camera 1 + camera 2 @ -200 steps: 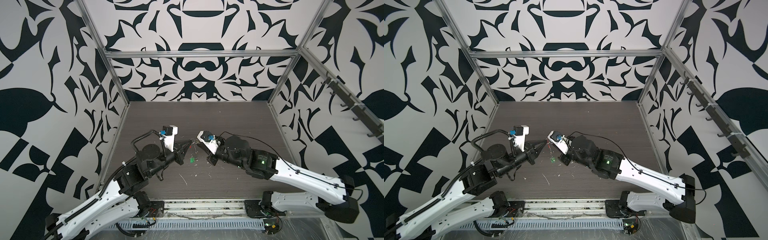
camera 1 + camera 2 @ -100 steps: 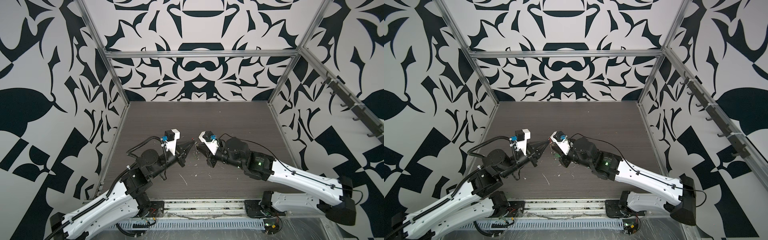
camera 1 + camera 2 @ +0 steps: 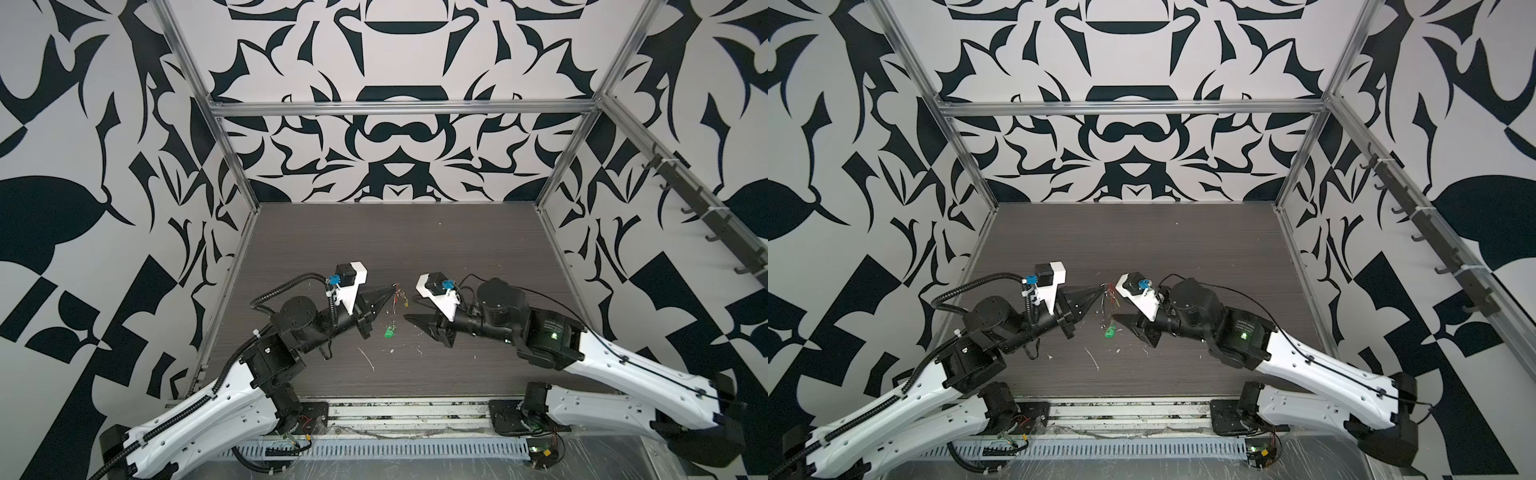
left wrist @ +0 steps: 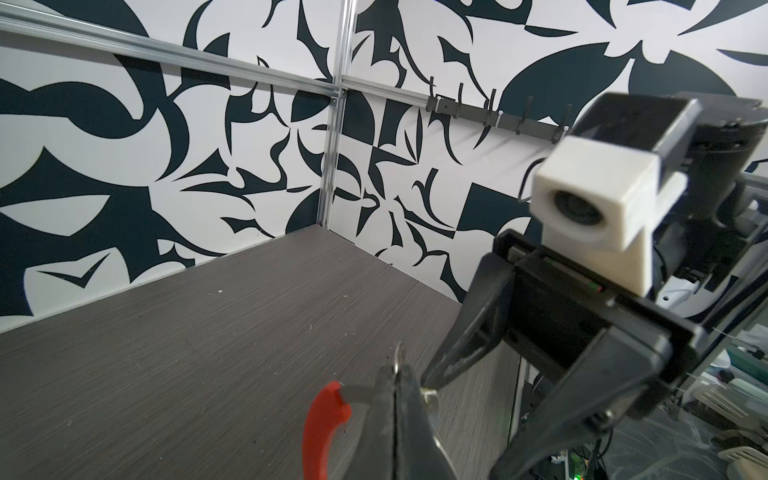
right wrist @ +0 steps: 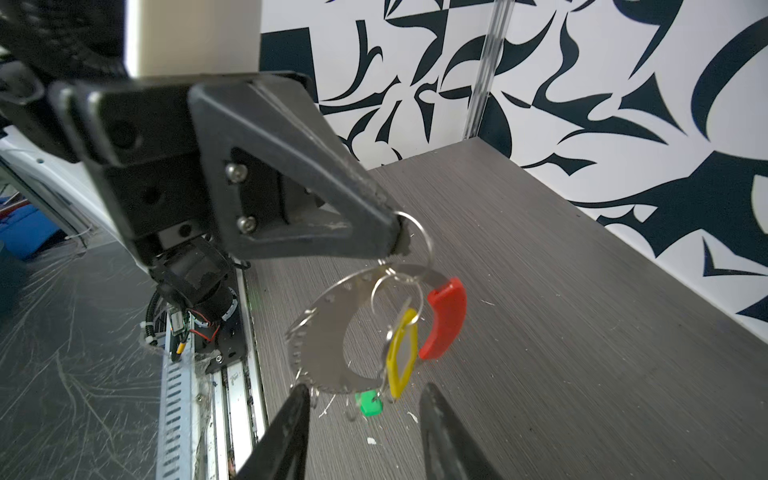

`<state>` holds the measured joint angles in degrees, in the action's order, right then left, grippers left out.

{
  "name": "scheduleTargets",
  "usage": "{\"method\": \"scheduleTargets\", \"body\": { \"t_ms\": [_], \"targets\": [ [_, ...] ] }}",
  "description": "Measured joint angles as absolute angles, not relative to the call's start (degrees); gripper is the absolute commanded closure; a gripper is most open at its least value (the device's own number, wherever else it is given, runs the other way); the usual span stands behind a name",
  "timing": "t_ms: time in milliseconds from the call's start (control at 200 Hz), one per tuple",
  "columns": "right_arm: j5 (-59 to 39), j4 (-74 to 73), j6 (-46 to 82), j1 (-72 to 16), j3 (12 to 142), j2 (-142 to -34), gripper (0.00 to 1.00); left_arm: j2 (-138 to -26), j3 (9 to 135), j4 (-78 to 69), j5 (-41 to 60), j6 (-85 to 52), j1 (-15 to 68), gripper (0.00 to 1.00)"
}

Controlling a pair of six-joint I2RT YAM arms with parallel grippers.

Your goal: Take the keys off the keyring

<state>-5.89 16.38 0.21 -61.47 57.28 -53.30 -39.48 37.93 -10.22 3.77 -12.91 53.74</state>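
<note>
Top views, both, with wrist views for detail.

1. Table [image 3: 415, 249]: dark wood-grain top, closed in on three sides by walls [image 3: 395, 50] in a black-and-white pattern. Pale flecks [image 3: 368, 361] lie scattered on the near half.

2. Left arm [image 3: 208, 411] and right arm [image 3: 623, 374]: white shells with black joints. Both reach in from the near edge and meet nose to nose above the middle of the table.

3. Left gripper [image 5: 397, 239]: fingers pressed together, clamped on a small wire ring [image 5: 411, 226] at the top of the keyring. It is raised clear of the table.

4. Right gripper [image 5: 365, 388]: fingers [image 5: 286, 432] spread apart, gripping nothing. The tips sit at the lower edge of the hanging keyring, one of them close to the silver rim. Whether it touches cannot be told.

5. Keyring [image 5: 320, 332]: flat silver crescent pierced with small holes. It hangs in the air from the left gripper, between the two arms. A red sleeve [image 5: 444, 320] covers one end of the arc.

6. Yellow key [image 5: 401, 353]: yellow plastic head on a small ring. It dangles across the opening of the keyring, just beside the red sleeve.

7. Green key [image 3: 389, 331]: green head, lowest of the set, below the keyring. In the right wrist view it shows between the right gripper's tips. Whether it hangs from the keyring or lies on the table cannot be told.
</note>
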Motion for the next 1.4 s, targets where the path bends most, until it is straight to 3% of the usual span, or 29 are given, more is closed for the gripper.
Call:
{"method": "scheduleTargets", "body": {
  "t_ms": [230, 485, 770, 1400],
  "targets": [
    [-6.2, 11.4, 0.5, -60.2, 58.2, -51.7, 0.51, -39.5, 37.9, -10.2, 6.1, -11.9, 53.7, 1.00],
    [-23.1, 2.5, 9.1, -46.8, 57.6, -55.4, 0.50, -38.5, 37.9, -10.2, 7.4, -11.9, 53.7, 1.00],
    [-36.3, -2.3, 14.5, -46.2, 56.3, -59.0, 0.54, -38.3, 37.9, -10.5, 8.2, -12.2, 53.7, 1.00],
    [-40.5, -7.1, 19.2, -46.2, 54.5, -60.5, 0.89, -37.9, 37.9, -11.7, 7.9, -13.1, 53.7, 1.00]
  ]
}}
